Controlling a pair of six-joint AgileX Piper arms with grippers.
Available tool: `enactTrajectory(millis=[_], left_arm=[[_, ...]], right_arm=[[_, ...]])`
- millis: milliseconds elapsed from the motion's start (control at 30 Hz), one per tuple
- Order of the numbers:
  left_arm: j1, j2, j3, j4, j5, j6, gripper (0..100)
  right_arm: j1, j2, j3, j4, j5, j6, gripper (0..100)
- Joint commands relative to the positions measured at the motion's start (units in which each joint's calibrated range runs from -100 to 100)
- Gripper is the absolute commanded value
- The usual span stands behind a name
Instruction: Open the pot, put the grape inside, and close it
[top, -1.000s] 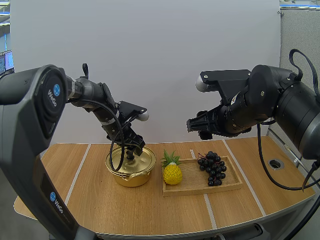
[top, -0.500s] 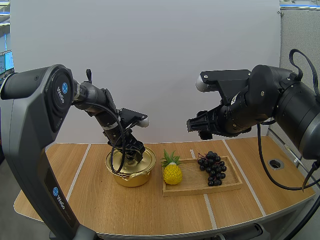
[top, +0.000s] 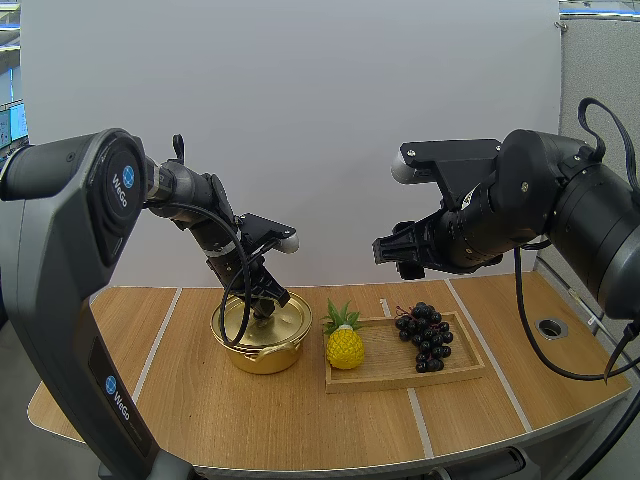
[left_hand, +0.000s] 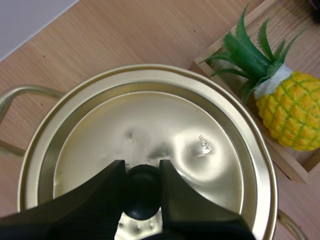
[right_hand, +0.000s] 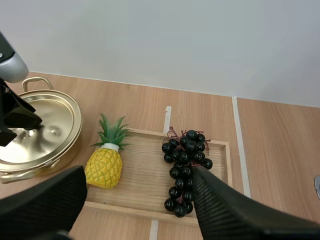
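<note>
Clasping lid knob, left end effector

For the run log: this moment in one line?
left gripper: shut on knob | lid: on pot | right gripper: open, aloft | grapes: on tray

The light was bright and even. Soft glare shone on the gold lid just past the jaws of the left gripper.

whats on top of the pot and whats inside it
The gold lid sits on the pot, with the left gripper pinching its knob. The lid covers the opening, so the pot's inside cannot be seen.
</note>
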Motion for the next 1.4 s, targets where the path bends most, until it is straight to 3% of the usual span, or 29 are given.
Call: enactTrajectory(millis=[0,700,967,1367], left_arm=[[-0.18,-4.10,0.11,0.18,1.16,-0.12,0],[-0.18,-38.52,-1.43,2.66,-8.51,-0.12,0],[-0.18,-41.36,-13.73,5.58,-4.64,-4.79,0],[-0.18,-41.14,-34.36,5.56,-3.84,-5.73,0]], right_arm=[[0.18,-0.15,-0.42,-0.40,0.11,-0.30,100],[0.18,-0.15,-0.42,-0.40,0.11,-0.30,100],[0.18,-0.15,-0.42,-0.40,0.11,-0.30,100],[0.18,-0.15,-0.42,-1.84,0.11,-0.30,100]])
